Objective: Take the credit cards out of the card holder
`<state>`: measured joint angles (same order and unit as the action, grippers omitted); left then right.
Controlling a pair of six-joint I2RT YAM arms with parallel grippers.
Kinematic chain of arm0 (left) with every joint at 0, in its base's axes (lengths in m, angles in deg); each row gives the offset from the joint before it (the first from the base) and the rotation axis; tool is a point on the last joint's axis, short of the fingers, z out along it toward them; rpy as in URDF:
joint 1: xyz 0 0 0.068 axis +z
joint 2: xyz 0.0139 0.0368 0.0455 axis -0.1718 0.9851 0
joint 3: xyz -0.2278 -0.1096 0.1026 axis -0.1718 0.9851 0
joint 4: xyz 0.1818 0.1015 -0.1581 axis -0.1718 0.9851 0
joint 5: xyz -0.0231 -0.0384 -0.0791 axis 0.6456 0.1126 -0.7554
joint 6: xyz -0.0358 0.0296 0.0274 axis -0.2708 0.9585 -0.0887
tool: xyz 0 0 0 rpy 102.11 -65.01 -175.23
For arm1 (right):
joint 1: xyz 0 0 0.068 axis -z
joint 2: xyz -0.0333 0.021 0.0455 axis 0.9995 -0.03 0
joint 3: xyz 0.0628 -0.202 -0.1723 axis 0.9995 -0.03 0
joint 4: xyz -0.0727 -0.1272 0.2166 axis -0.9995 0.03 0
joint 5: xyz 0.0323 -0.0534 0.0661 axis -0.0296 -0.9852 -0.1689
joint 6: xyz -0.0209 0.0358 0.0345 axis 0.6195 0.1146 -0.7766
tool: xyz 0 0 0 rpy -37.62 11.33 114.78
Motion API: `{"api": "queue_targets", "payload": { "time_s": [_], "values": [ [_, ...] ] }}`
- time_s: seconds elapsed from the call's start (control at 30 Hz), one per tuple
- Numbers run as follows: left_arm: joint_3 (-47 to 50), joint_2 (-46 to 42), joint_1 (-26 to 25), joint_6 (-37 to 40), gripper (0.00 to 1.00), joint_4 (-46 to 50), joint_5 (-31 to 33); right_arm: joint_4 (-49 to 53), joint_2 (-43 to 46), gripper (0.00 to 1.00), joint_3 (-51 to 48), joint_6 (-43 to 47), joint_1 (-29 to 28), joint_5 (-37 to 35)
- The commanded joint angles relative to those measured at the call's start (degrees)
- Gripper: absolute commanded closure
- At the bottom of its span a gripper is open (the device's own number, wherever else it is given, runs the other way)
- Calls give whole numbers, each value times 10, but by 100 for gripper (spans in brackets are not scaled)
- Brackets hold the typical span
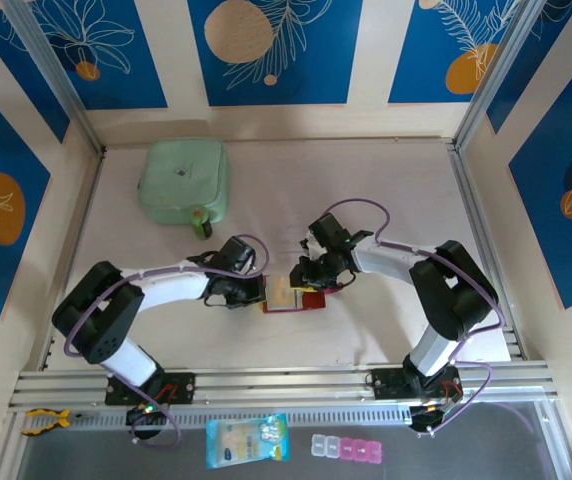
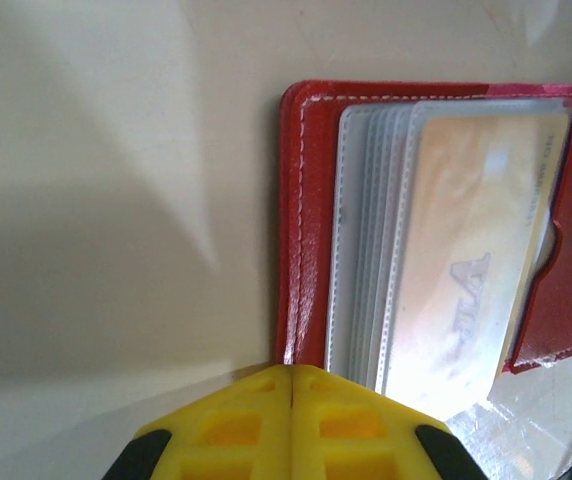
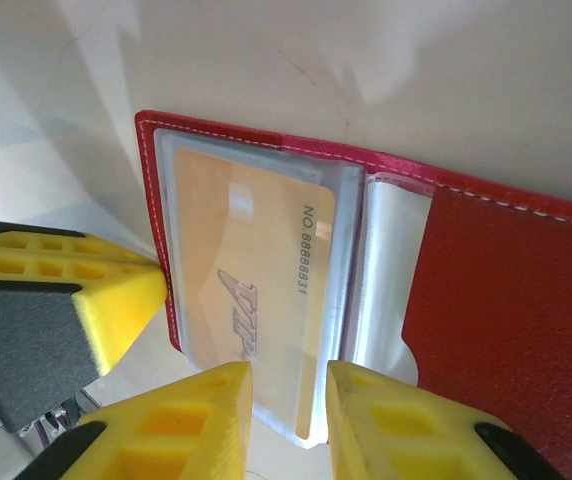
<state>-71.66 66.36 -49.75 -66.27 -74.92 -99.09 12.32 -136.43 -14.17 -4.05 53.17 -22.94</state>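
The red card holder (image 1: 309,299) lies open on the table between both arms. A yellow-orange credit card (image 3: 251,270) sits in its top clear pocket, over a stack of greyish sleeves (image 2: 366,230). My left gripper (image 2: 293,378) is shut, its tips against the red edge of the card holder (image 2: 301,200); its finger (image 3: 116,300) touches that edge. My right gripper (image 3: 289,410) is part open. Its fingers straddle the lower end of the card and its sleeve without clamping them. The red flap (image 3: 506,300) lies to the right.
A pale green pouch (image 1: 184,180) lies at the back left. In front of the arm bases lie a blue packet (image 1: 247,440) and a row of pink-and-clear little boxes (image 1: 346,448). Metal rails (image 1: 286,380) run along the near edge.
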Motion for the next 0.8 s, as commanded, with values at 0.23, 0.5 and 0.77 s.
{"api": "queue_targets", "payload": {
  "time_s": [0.23, 0.5, 0.77],
  "values": [
    [-39, -1, 4, 6, 89, -26, -41, -26, 4, 71, -14, -7, 4, 37],
    [-30, 34, 4, 5, 91, -26, -33, -40, -1, 71, -18, -10, 4, 50],
    [-20, 40, 5, 5, 94, -19, -23, -46, -17, 72, -17, -10, 4, 56]
  ]
}}
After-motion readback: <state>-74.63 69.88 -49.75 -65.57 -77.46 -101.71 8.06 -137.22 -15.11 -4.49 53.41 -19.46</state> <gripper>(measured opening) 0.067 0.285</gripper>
